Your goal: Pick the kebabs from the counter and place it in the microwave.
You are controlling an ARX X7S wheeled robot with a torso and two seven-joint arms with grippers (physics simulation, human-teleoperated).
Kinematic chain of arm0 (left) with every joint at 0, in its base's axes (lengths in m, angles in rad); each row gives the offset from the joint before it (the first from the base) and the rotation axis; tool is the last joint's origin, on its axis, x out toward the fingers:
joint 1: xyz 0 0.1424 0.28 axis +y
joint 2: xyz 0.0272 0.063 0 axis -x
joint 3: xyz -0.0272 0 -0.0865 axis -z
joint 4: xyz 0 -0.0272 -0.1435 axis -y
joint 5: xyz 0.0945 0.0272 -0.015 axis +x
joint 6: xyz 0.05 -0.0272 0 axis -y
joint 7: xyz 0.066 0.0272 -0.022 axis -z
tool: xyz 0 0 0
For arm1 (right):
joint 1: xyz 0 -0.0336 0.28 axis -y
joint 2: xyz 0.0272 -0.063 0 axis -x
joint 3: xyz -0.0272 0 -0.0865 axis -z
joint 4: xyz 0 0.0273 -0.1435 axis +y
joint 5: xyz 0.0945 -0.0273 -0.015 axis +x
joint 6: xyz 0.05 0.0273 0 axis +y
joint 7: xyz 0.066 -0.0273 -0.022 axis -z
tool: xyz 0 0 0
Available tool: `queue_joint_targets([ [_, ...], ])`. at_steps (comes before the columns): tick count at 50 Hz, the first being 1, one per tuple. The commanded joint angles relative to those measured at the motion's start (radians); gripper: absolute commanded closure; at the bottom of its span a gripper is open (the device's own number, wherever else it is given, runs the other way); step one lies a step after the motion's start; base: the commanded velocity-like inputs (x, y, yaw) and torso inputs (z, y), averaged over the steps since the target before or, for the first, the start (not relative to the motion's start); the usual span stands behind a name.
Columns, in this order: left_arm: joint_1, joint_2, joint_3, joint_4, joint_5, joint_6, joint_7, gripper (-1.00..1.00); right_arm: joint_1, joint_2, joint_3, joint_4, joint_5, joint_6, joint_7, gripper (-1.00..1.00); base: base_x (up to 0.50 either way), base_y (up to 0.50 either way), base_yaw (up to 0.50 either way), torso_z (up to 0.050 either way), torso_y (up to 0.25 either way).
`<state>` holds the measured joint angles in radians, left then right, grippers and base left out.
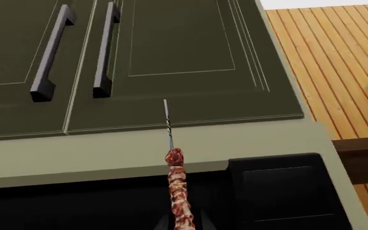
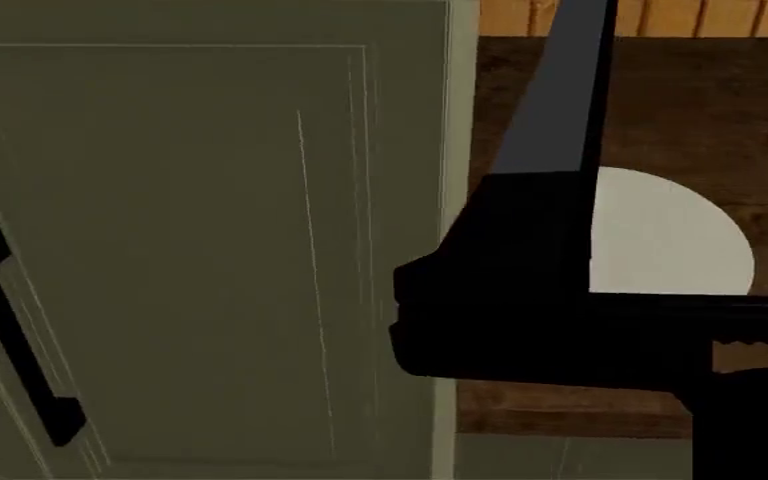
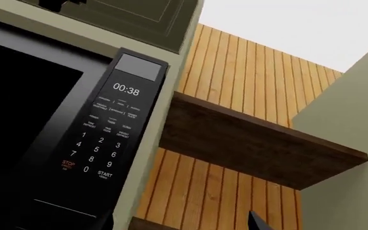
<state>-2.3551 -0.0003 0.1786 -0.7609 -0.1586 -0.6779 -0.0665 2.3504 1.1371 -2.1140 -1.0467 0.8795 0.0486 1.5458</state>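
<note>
Clearly the kebabs point(image 1: 178, 191) were off the counter point(image 2: 704, 120) and up in the left gripper point(image 1: 180, 225), whose fingers barely showed at the edge of the left wrist view; they looked pinched on the lower end of the meat, though the contact itself was cut off. The skewer ran straight away from the gripper, its bare metal tip pointing toward the olive cabinet doors point(image 1: 184, 48) ahead, with the dark handles point(image 1: 107, 52) further out to one side. Just beyond the gripper, under the cabinet's lower edge, sat a black panel point(image 1: 277, 191) that was probably the top of the microwave. I would judge the skewer light and stiff, the chunks soft and a little greasy, so a hold on the meat could let it swivel or slide; gripping near the middle of the chunks, across the stick, should keep it from drooping. The thin tip could catch on the cabinet or the oven frame if it went in at an angle. From the right wrist view the microwave point(image 3: 104, 139) lay close beside that arm, clock reading 00:38, a wooden shelf point(image 3: 254, 143) past it; only a dark sliver of the right gripper point(image 3: 258, 221) showed, so I cannot tell whether it was spread or closed. The head view showed a white plate point(image 2: 664, 240) on the counter behind a dark arm.
</note>
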Motion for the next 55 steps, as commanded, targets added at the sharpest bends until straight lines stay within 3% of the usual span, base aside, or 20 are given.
queue_joint_targets([
  [1, -0.001, 0.000, 0.000, -0.004, -0.006, 0.004, -0.007, 1.00, -0.001, -0.002, -0.004, 0.000, -0.003, -0.001, 0.003, -1.00, 0.00, 0.50, 0.00, 0.000, 0.000],
  [36, -0.001, 0.000, 0.006, -0.015, -0.003, 0.010, -0.007, 1.00, -0.005, 0.006, -0.007, 0.000, -0.015, -0.011, -0.002, -1.00, 0.00, 0.50, 0.00, 0.000, 0.000],
  [55, -0.001, 0.000, -0.001, -0.018, 0.004, 0.009, -0.003, 1.00, 0.002, 0.009, -0.004, 0.000, -0.004, -0.013, -0.002, -1.00, 0.00, 0.00, 0.00, 0.000, 0.000],
])
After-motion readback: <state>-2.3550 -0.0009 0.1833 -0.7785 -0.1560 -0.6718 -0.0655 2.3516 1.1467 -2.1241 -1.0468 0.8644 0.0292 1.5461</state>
